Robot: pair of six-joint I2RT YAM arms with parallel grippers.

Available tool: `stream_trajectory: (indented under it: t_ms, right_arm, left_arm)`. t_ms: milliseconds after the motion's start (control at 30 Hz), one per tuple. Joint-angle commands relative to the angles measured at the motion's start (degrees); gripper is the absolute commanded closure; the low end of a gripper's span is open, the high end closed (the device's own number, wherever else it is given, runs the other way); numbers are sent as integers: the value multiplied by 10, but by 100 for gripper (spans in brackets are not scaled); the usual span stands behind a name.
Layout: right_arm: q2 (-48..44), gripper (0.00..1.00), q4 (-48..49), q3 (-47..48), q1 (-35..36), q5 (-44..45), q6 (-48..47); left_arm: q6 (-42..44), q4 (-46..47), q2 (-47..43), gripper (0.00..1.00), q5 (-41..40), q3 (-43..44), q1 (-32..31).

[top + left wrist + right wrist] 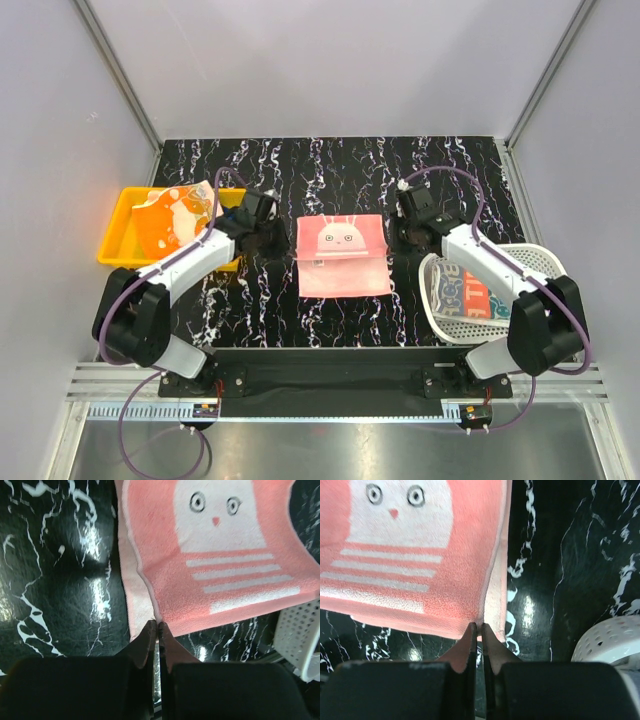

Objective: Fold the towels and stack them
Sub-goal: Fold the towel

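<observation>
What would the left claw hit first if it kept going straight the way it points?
The pink towel: the left gripper has its shut tips right at the towel's corner, apparently pinching it. Under it lies the black table; depth is unclear.

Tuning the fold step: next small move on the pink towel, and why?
Probably lower both corners together until the flap lies flat, then open. The left gripper and right gripper each pinch a corner of the towel at its striped edge, with a paler layer showing underneath.

Pink towel [343, 255] partly folded centrally; orange towel [170, 222] left, teal-printed towel [470, 296] right.
</observation>
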Motion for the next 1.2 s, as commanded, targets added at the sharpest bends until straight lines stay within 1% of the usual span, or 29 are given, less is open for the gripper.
stream_trajectory:
  t_ms: [0, 100, 233, 367, 533, 633, 800, 900, 967, 1067, 1167]
  right_arm:
    - [-22, 100, 28, -35, 3, -21, 19]
    - [-2, 100, 48, -56, 5, -31, 28]
    - [20, 100, 82, -81, 8, -46, 42]
    - [49, 100, 105, -97, 16, -61, 52]
    - [95, 100, 129, -102, 36, -60, 65]
    - [123, 100, 149, -104, 50, -63, 77]
    - [167, 100, 175, -85, 70, -82, 90]
    - [171, 100, 170, -67, 71, -80, 90]
    - [160, 100, 148, -55, 70, -60, 80]
    - [134, 100, 110, -54, 71, -11, 67]
    - [107, 100, 91, -69, 71, 11, 62]
  left_arm:
    - [-4, 47, -2, 100, -7, -36, -14]
    - [-11, 70, 16, 100, -5, -59, -32]
    - [-18, 94, 34, 100, 0, -81, -36]
    - [-16, 107, 62, 100, 11, -85, -36]
    - [-14, 122, 108, 100, 20, -85, -34]
    - [-6, 114, 123, 100, 13, -76, -24]
    - [13, 96, 121, 100, 9, -68, 24]
    - [25, 76, 112, 100, 0, -57, 44]
    - [30, 66, 100, 100, -5, -50, 49]
    - [30, 57, 83, 100, -2, -52, 43]
    - [28, 53, 65, 100, -4, -65, 29]
